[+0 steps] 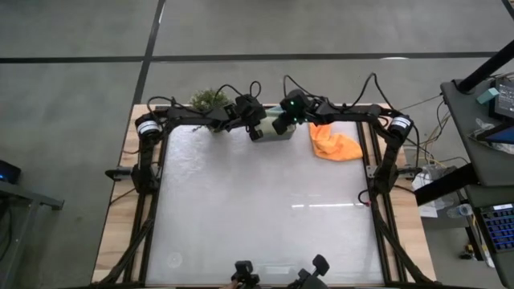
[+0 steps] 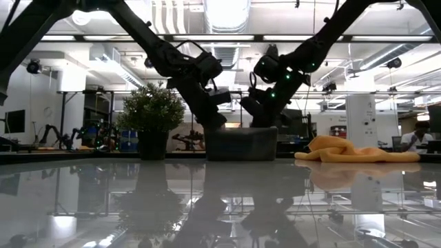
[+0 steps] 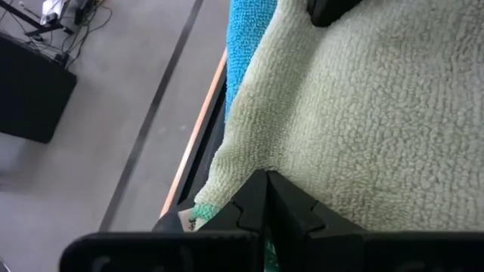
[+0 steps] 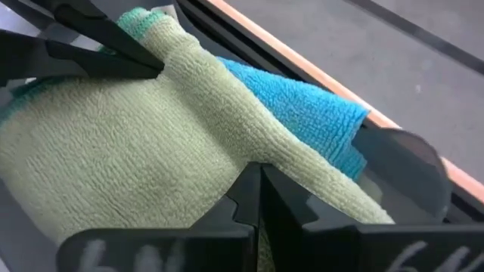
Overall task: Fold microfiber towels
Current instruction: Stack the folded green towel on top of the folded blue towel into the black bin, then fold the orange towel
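— So where are your grippers at this moment?

— Both sit at the twelve o'clock edge of the tabletop, down at the grey bin. My left gripper comes at the bin from its nine o'clock side, my right gripper from its three o'clock side, and they nearly meet over it.

— Open or closed?

— Closed, both of them. The fingers of the left gripper are pressed together with the edge of a light green towel pinched at their tips. The right gripper is shut on that same light green towel, along a raised fold of it.

— What else is in the bin?

— A teal-blue towel lies just beside the green one, partly tucked under it, against the bin's outer wall. From the wrist cameras I cannot tell how many more cloths lie underneath.

— And the orange one?

— The orange towel lies crumpled on the tabletop at about one o'clock, just beside the bin on its three o'clock side, apart from both grippers.

— Anything nearby?

— A small potted plant stands at eleven o'clock, on the bin's nine o'clock side.
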`<state>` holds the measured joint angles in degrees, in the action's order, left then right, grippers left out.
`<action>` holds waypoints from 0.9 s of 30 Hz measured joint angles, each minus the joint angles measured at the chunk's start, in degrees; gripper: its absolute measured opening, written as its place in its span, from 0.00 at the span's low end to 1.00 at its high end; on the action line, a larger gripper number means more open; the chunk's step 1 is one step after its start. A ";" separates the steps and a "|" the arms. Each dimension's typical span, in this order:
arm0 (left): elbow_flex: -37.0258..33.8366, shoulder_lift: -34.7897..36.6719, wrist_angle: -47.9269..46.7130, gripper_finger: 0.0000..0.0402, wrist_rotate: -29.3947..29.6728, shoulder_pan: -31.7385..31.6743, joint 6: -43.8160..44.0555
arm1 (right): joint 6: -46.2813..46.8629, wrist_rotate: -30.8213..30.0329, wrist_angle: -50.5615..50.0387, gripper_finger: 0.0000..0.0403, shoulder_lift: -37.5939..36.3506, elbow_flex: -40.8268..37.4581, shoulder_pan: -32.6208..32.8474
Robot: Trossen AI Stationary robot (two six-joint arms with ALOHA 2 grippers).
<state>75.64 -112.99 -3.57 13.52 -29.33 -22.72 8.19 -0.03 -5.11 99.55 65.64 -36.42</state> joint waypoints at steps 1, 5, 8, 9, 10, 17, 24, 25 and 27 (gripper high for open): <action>0.00 -0.02 0.00 0.00 0.02 0.02 0.04 | 0.10 0.02 0.62 0.02 0.00 -0.49 -0.05; 0.09 0.38 -0.29 0.00 0.05 0.18 -0.05 | 0.21 0.02 1.52 0.02 -0.11 -1.08 -0.07; 0.08 2.21 -1.02 0.00 0.22 0.45 -0.09 | 0.17 -0.06 0.31 0.02 -0.70 0.06 -0.08; 0.07 3.13 -1.56 0.00 0.25 0.57 -0.09 | -0.01 -0.13 -0.11 0.02 -1.12 0.51 -0.07; 0.07 4.22 -2.39 0.00 0.39 0.76 -0.09 | -0.14 -0.19 -0.63 0.02 -1.61 1.04 0.04; -0.21 12.81 -9.44 0.00 0.46 4.55 1.54 | -0.53 -0.34 -2.89 0.02 -8.49 1.61 1.19; -9.82 23.74 -9.12 0.00 0.32 13.79 5.45 | -0.57 -0.07 -3.10 0.02 -16.06 -2.13 6.74; -11.90 25.36 -8.43 0.00 0.26 15.28 5.92 | -0.60 0.00 -3.48 0.02 -16.94 -2.97 7.91; -16.09 28.57 -7.92 0.00 0.22 18.49 7.09 | -0.68 0.07 -3.73 0.02 -18.76 -4.16 10.30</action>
<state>59.54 -84.42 -11.50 13.74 -10.84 -15.63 7.51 0.05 -8.84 80.78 61.48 -26.12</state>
